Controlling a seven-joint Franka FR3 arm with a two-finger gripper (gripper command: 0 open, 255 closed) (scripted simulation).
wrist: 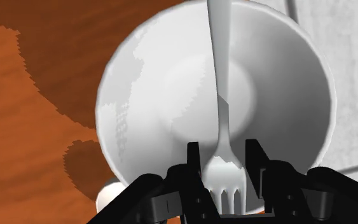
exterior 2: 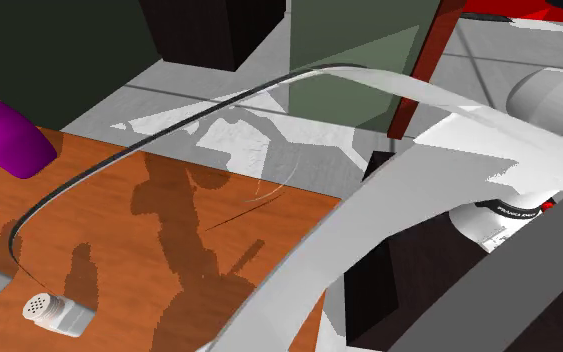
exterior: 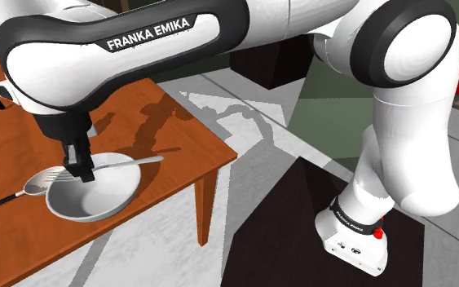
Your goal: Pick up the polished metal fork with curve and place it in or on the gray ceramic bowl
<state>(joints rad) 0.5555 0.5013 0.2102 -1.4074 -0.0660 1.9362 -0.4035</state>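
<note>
Wrist view is showing the tool pinching the grey fork at its tined head, one black finger pressing on each side, so the fork is hanging in the air directly above the pale grey bowl on the orange-brown counter. The fork's long axis is running straight away from the tool, across the middle of the bowl and past its far rim at the top of the frame. In the shoulder view, at the left of the frame, the handle is pointing right, beyond the bowl's rim. I am judging that only the release is remaining: the head should be dropping inside, but the overhanging handle could be tipping the fork out.
</note>
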